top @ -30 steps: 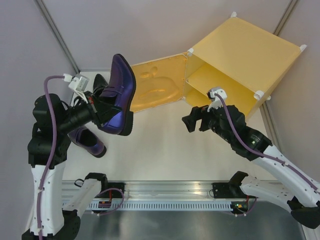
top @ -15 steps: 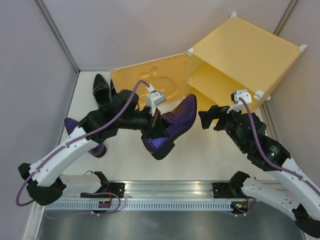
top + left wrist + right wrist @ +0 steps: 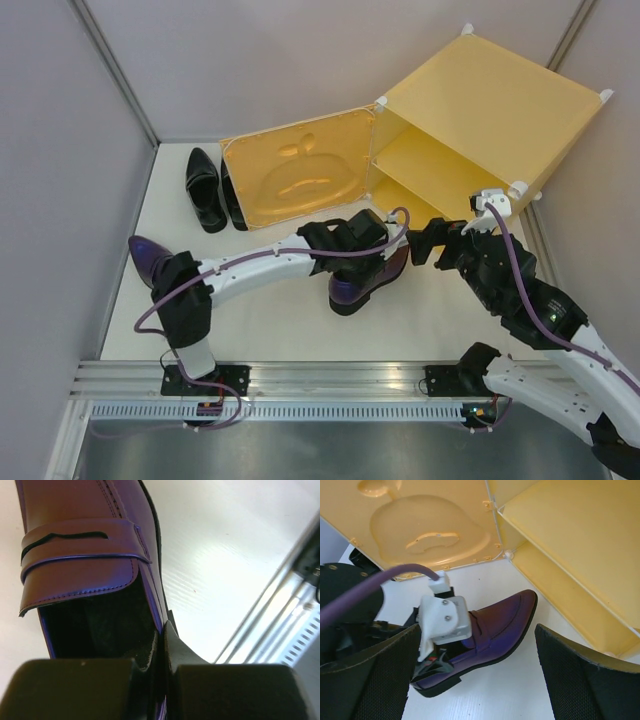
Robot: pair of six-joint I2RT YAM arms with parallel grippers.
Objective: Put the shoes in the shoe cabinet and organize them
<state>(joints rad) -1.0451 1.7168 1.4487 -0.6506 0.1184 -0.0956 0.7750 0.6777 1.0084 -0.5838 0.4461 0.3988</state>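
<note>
Shoe swung rightward, lower — now near cabinet; left gripper clamped

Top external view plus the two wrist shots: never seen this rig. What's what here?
Two white-and-black robot arms are bolted at the near edge of a white table. The top view looks down from behind them; each wrist view comes from a camera riding on one arm. The left hand is shut on the side rim of a glossy dark purple pointed-toe shoe, low in front of the large yellow plastic cube cabinet, whose apple-embossed door stands open. The right hand is open and empty, facing that shoe. On the table: the other purple shoe at the left, and a pair of glossy black shoes at the back, one partly behind the door. No shoe shows inside the cabinet.
</note>
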